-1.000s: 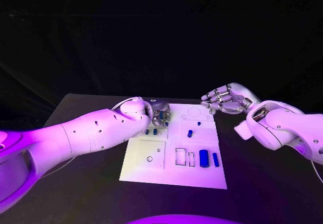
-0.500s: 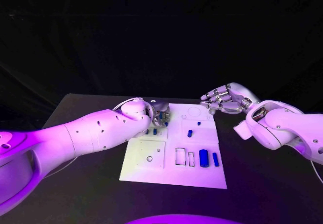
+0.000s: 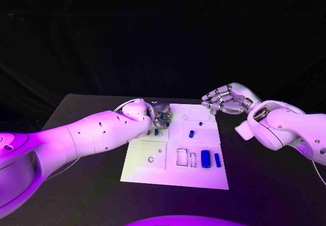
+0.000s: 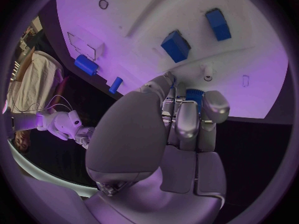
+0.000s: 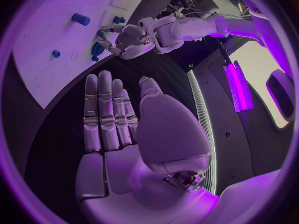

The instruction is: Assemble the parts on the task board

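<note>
Task board point(image 3: 178, 175) lying flat mid-counter point(image 3: 81, 188), white, bearing several shallow recesses. Rectangular recesses along the near row: one outlined and vacant point(image 3: 182, 157), a slimmer one beside it, then a broad blue part point(image 3: 205, 159) and a narrow blue part point(image 3: 217, 160) lying side by side. Middle of the board: two small blue parts point(image 3: 192, 134), one just behind the other. Near the left edge: two more blue parts point(image 3: 151, 133) partly hidden under the left hand. Large square panel point(image 3: 153, 154) with a small ring marked in it, nothing seated inside.

Left hand point(image 3: 158, 115) over the far left corner of the board, fingers point(image 4: 187, 122) curled down around a blue part point(image 4: 194, 95), not yet pinched and still resting on the board. Right hand point(image 3: 227, 100) raised off the far right corner of the board, fingers extended and slightly apart, grasping nothing; clear of the board in the right wrist view point(image 5: 115, 119).

Compared with half a second earlier: no discernible displacement of either hand; parts on the board unmoved.

Left forearm obstructing the left margin of the board and part of the two blue pieces there. Exact seating of the part between the left fingers relative to any recess: cannot tell.
</note>
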You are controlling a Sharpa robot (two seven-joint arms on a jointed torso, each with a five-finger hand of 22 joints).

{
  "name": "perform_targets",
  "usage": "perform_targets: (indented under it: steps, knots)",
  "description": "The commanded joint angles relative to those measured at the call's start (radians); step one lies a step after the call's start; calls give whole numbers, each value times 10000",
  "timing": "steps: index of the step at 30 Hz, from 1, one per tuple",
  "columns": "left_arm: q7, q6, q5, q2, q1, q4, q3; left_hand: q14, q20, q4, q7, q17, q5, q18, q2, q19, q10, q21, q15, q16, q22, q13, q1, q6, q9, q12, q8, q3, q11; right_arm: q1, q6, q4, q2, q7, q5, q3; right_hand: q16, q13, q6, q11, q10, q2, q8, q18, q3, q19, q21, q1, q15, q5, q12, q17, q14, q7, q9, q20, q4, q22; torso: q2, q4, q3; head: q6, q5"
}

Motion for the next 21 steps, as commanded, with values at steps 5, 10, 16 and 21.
perform_targets:
  steps: [5,10,16,21]
  knots:
    - [257,110,215,65,-32,-70,1,-9,-127,-44,-48,-86,40,-49,104,-25,274,68,-129,70,16,-62,-69,229,-35,-232,-93,239,-104,-6,159,-1,20,86,-51,0,-66,-18,-19,22,-3,44,37,45,-2,44,-69,-45,13,40,55,-9,5,-1,-10,34,-14,-16,-3,-8,-3,-11,-1]
    - [329,82,288,74,-39,-66,0,-13,-147,-71,-48,-110,34,-51,116,-35,381,83,-137,76,33,-77,-105,283,-45,-313,-125,310,-112,-6,163,-3,21,85,-51,0,-72,-24,-14,18,5,58,46,46,5,48,-74,-39,11,44,66,-10,9,-5,-9,34,-16,-22,-12,-3,2,-3,-5]
    - [334,98,312,89,-42,-35,0,-16,-153,-95,-38,-136,32,-52,96,-42,432,92,-137,76,39,-90,-132,289,-58,-377,-164,345,-111,-6,167,-4,25,87,-51,0,-72,-24,-14,18,5,58,46,46,5,48,-74,-39,11,44,66,-10,9,-5,-9,34,-16,-22,-10,-12,-2,8,-2]
    - [349,107,345,89,-42,-35,0,-20,-154,-111,-26,-152,35,-51,103,-53,458,90,-134,76,32,-100,-142,310,-63,-427,-180,380,-102,-6,171,-6,22,86,-51,0,-72,-24,-14,18,5,58,46,46,5,48,-74,-39,11,44,66,-10,9,-5,-9,34,-16,-22,-5,-1,-1,7,-8]
